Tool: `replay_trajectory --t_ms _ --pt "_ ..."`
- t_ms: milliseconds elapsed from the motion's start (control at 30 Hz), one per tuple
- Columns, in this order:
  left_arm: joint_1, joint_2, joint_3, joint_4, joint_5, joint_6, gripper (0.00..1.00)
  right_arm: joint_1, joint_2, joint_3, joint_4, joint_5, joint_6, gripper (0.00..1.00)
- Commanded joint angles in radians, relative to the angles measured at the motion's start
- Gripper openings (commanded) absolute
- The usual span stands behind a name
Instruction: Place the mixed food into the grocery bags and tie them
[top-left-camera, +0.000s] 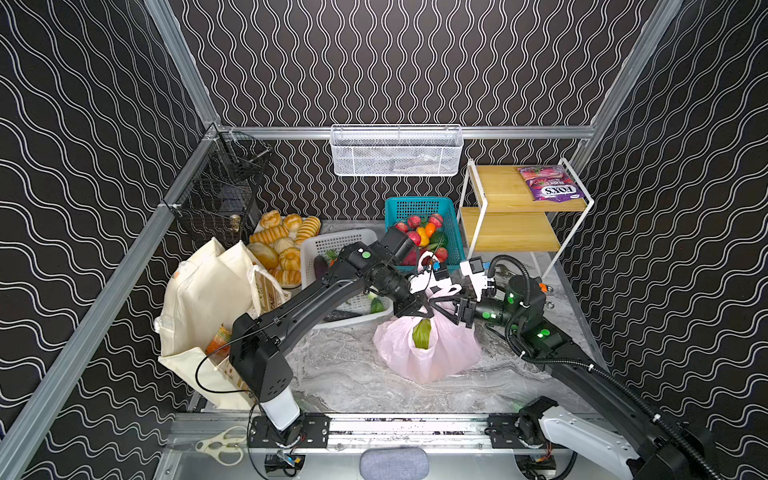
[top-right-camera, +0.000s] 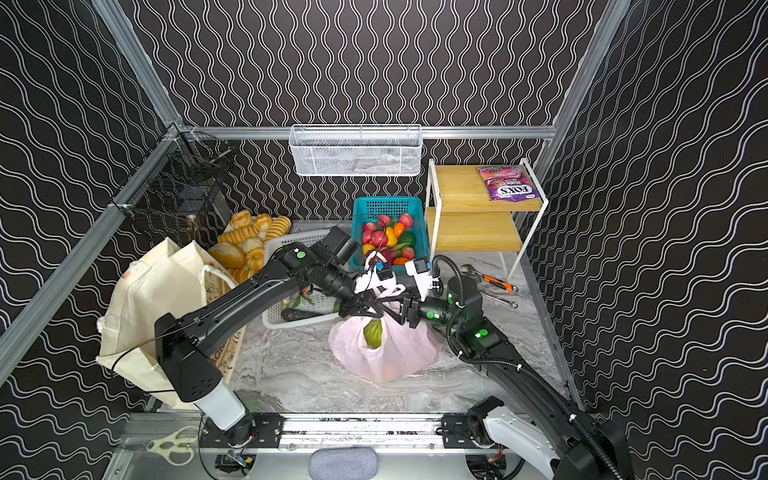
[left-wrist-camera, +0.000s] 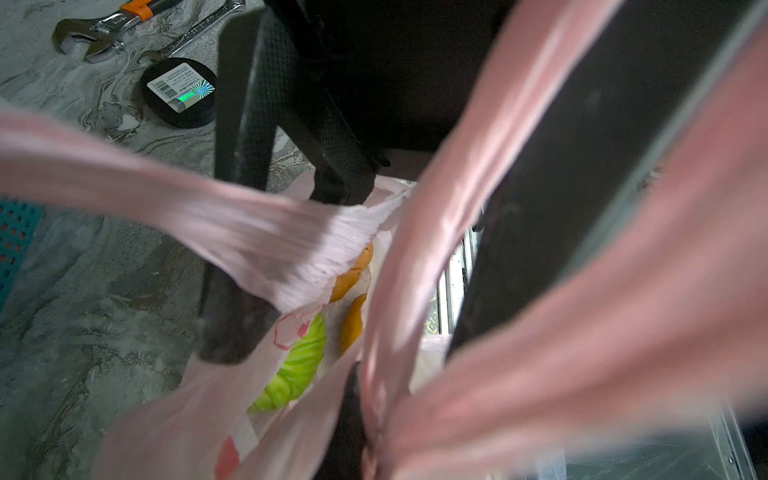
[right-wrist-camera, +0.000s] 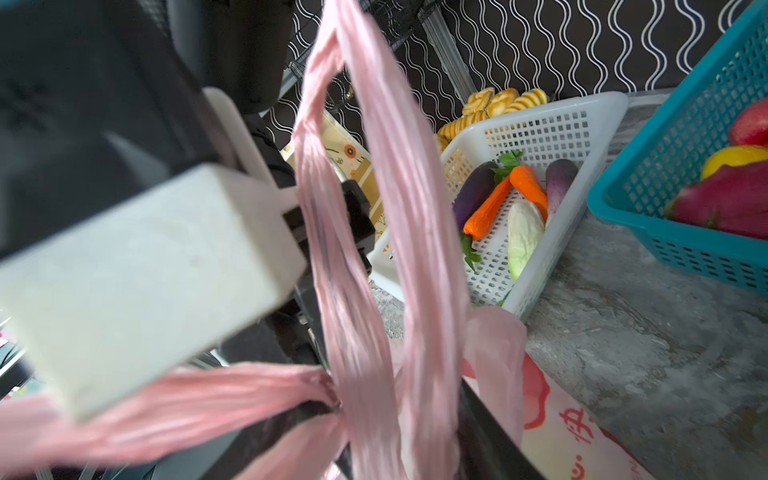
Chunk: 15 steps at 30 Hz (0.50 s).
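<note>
canvas tote (top-left-camera: 199, 299): near left on desk (top-left-camera: 340, 374), mouth open, orange packet (top-left-camera: 218, 340) inside; tote lettering mostly hidden, unreadable.
pink plastic bag (top-left-camera: 432, 357): desk centre, upright; green cabbage (top-left-camera: 422, 332) shows through the side gap, orange-brown produce (left-wrist-camera: 351, 270) beside it.
bag print: red fruit shapes plus red Chinese characters (right-wrist-camera: 575, 424), cut off.
loop handles (right-wrist-camera: 374, 249): stretched up and crossed above the bag; no knot yet, I judge.
left gripper (top-left-camera: 411, 309): fingers in among the handles; pinching or not, cannot tell.
right gripper (top-left-camera: 459, 313): fingers face the left's, a handle loop runs between them; grip cannot tell.
risk: thin strand slips off a finger mid-cross, so the tie falls loose; a hard pull could tear the film or tip the bag, and the cabbage rolls out the gap.
risk 2: purple pouch (top-left-camera: 548, 187) still on the far shelf (top-left-camera: 498, 195); a tied bag shuts it out.
pouch text: "FOX'S", seen upside down.
</note>
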Motion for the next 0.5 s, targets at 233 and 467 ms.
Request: replay_trajectory --t_ms 233,467 --pt "0.0 -0.028 -0.02 0.084 0.014 -0.049 0.21 0.001 0.003 -0.009 0.078 0.002 0.041 0.23" --pt "0.006 -0.06 -0.053 0.124 -0.02 -0.077 0.33 0.001 -0.001 -0.027 0.102 0.023 0.061 0.06"
